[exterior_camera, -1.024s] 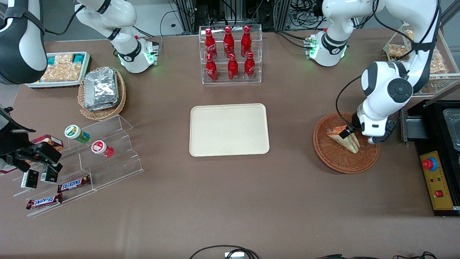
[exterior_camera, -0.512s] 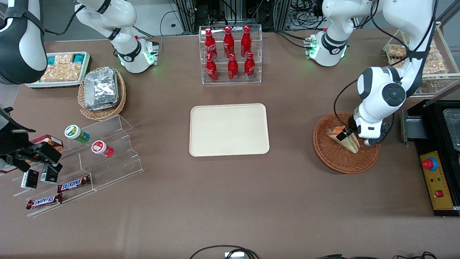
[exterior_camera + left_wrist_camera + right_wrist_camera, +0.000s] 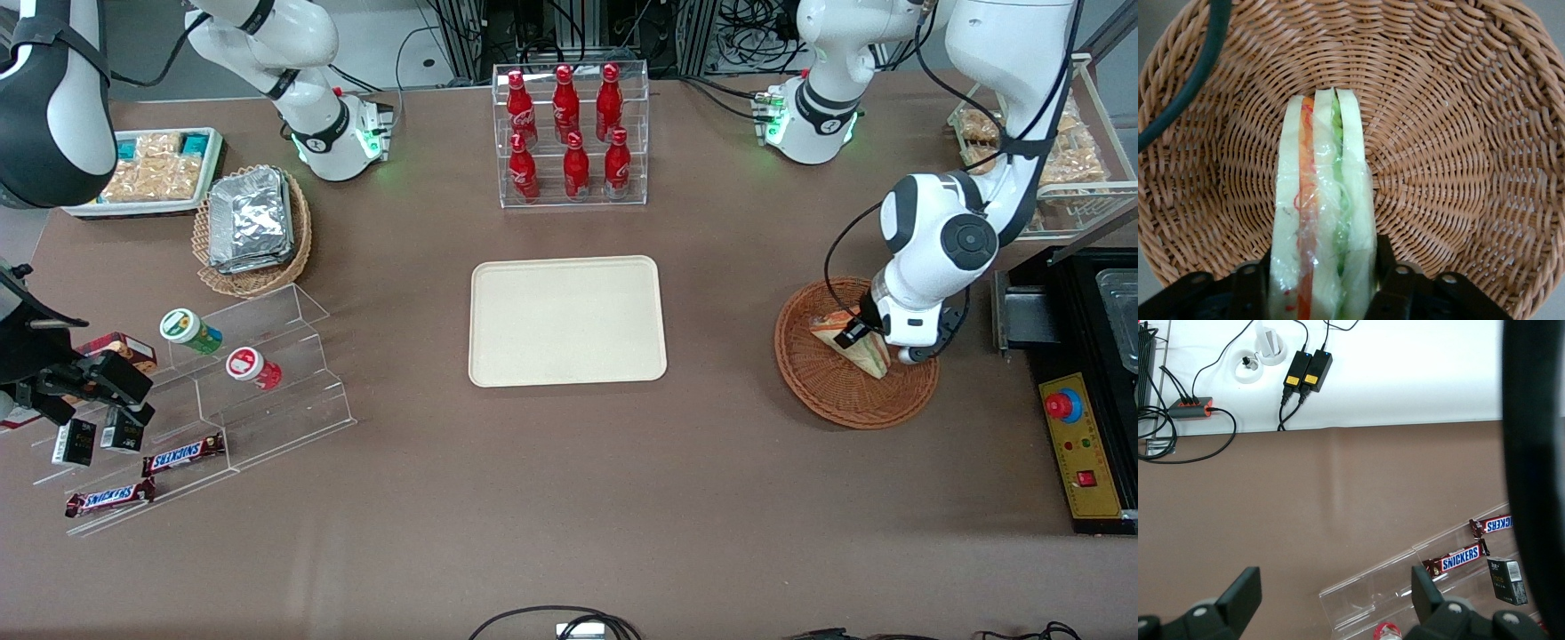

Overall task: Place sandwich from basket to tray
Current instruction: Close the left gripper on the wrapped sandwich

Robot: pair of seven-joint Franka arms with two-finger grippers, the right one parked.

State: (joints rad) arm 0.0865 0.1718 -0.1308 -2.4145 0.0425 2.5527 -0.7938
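The sandwich (image 3: 867, 349), a wrapped pale wedge with orange, red and green layers, lies in the reddish-brown wicker basket (image 3: 822, 391) toward the working arm's end of the table. My left gripper (image 3: 861, 334) is down in the basket, shut on the sandwich. In the left wrist view the black fingers (image 3: 1390, 277) press both bread faces of the sandwich (image 3: 1321, 220), with the basket weave (image 3: 1451, 167) all around. The cream tray (image 3: 567, 321) lies bare at the table's middle.
A clear rack of red bottles (image 3: 569, 133) stands farther from the camera than the tray. A black control box (image 3: 1080, 444) sits beside the basket. A tan basket of foil packets (image 3: 253, 227) and a clear stepped stand with snacks (image 3: 204, 400) lie toward the parked arm's end.
The left arm's wrist and elbow have shifted slightly toward the tray. The gripper stays on the sandwich, which has hardly moved in the basket.
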